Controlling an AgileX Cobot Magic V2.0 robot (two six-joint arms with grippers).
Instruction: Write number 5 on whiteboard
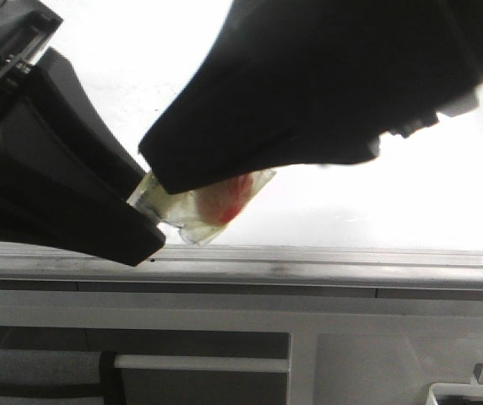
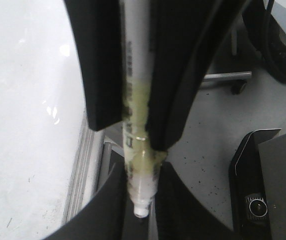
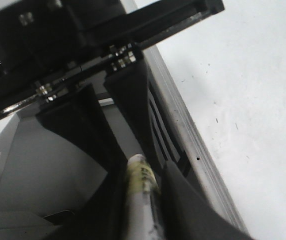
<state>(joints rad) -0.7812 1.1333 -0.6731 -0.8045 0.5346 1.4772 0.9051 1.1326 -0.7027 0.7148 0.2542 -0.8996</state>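
The whiteboard [image 1: 410,186] is glossy white with strong glare; it also shows in the left wrist view [image 2: 23,125] and the right wrist view [image 3: 243,100]. No number 5 is visible on it, only tiny dark specks. A white marker [image 2: 135,75] wrapped in yellowish tape, with a red patch [image 1: 212,201], is held out past the board's edge. My left gripper [image 2: 141,200] is shut on one end of it. My right gripper [image 3: 140,197] is shut on its barrel. In the front view the left gripper [image 1: 150,221] and the right gripper [image 1: 178,177] meet at the marker, close to the camera.
The board's grey aluminium frame [image 1: 326,263] runs across the front view, with grey shelving [image 1: 225,337] beyond it. The left wrist view shows speckled grey floor [image 2: 208,140], a black box [image 2: 270,180] and a wheeled stand leg [image 2: 233,82].
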